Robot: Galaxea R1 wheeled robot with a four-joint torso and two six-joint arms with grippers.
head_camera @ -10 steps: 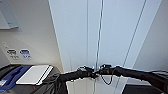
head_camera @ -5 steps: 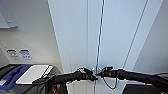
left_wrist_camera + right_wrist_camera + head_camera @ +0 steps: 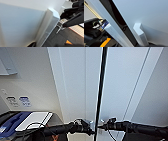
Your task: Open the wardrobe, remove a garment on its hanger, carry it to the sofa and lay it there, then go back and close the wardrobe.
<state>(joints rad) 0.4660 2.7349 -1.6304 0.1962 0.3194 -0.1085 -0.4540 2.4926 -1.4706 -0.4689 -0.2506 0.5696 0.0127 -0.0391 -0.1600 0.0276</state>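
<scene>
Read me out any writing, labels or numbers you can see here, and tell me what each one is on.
No text can be read.
Two small wall plates left of the wardrobe: dark and blue markings, too blurred to read.
Marking on the robot arm in the right wrist view: too blurred to read.
Wardrobe doors and handles: no lettering visible.

The wardrobe (image 3: 82, 84) doors are parting — a dark gap now runs up between them where a thin seam sat. Both grippers have closed in toward the handles.
</scene>
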